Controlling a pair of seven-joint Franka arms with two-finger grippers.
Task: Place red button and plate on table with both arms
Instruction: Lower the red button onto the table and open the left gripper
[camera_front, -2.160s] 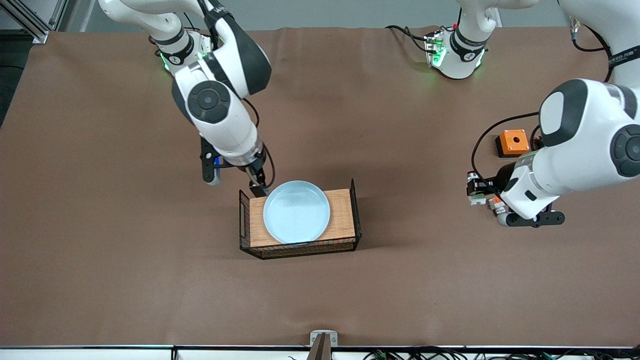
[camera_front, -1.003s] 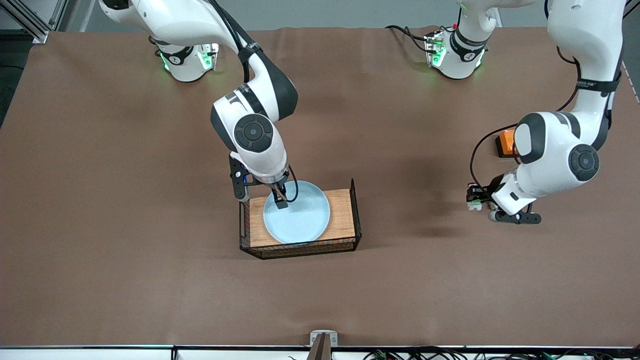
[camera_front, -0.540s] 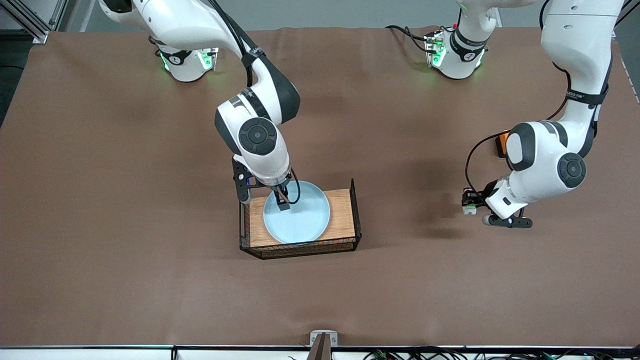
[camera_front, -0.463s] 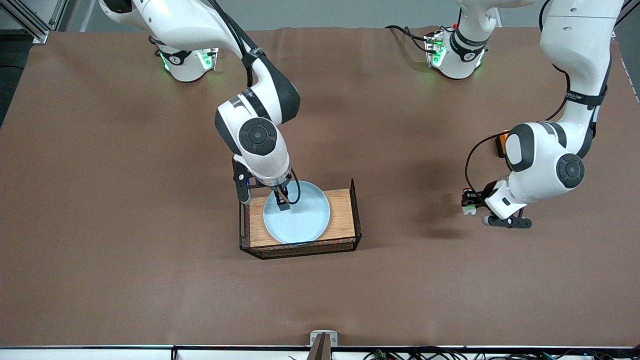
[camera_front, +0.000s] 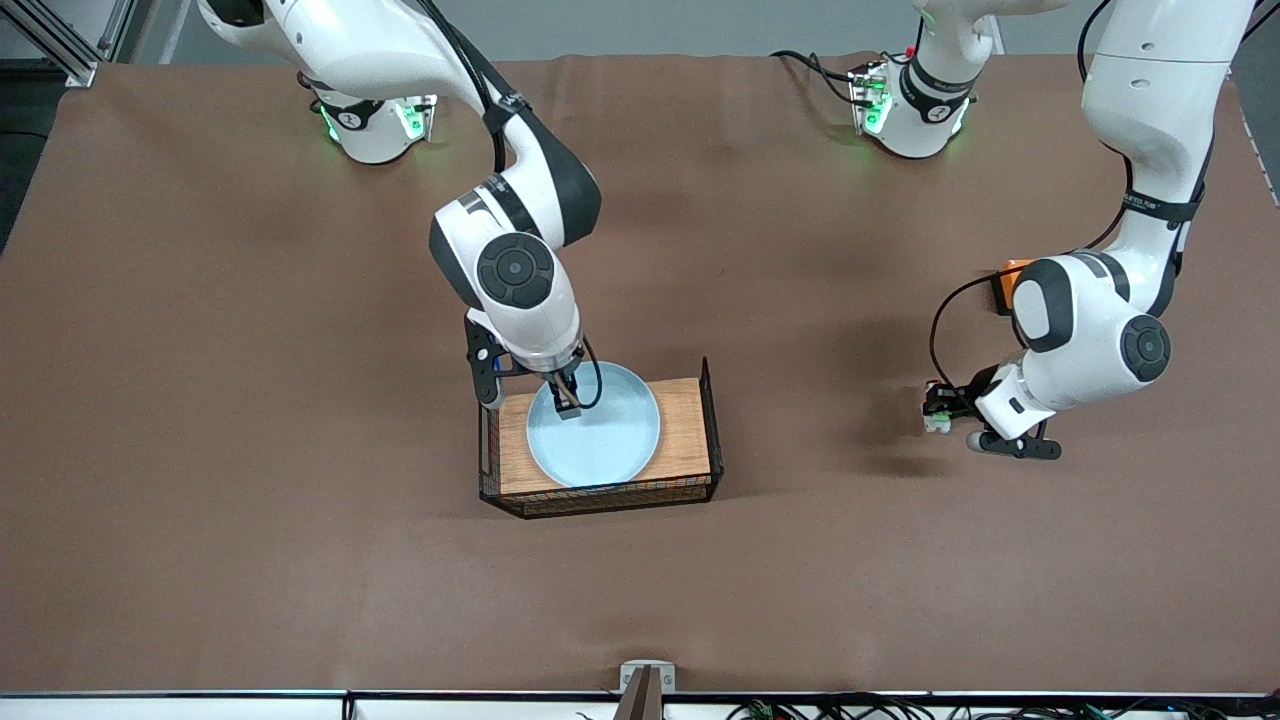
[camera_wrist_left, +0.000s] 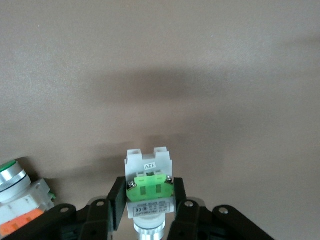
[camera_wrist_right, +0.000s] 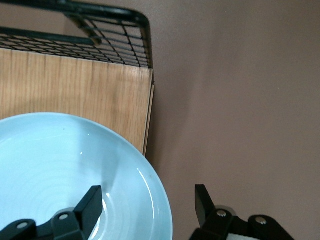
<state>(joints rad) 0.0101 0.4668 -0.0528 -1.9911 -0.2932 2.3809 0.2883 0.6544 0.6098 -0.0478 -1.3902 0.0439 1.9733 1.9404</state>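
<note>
The pale-blue plate (camera_front: 600, 430) lies on a small wooden board (camera_front: 685, 420). My right gripper (camera_front: 567, 402) is open at the plate's rim on the side toward the robots. In the right wrist view the gripper (camera_wrist_right: 147, 195) straddles the rim of the plate (camera_wrist_right: 60, 170), one finger inside and one outside. My left gripper (camera_front: 945, 405) is shut on the red button (camera_front: 934, 417), held just above the brown table (camera_front: 250, 400) toward the left arm's end. In the left wrist view the gripper (camera_wrist_left: 149, 187) grips the button (camera_wrist_left: 149, 172) at its green block.
The board has black wire-mesh ends (camera_front: 488, 440), also seen in the right wrist view (camera_wrist_right: 100, 45). An orange box (camera_front: 1005, 285) is partly hidden by the left arm. A similar piece with an orange block (camera_wrist_left: 17, 200) lies on the table beside the left gripper.
The right gripper moved from beside the board onto the plate's rim and has stayed there. The left gripper, holding the button, has shifted slightly toward the table's middle as the arm came down.
</note>
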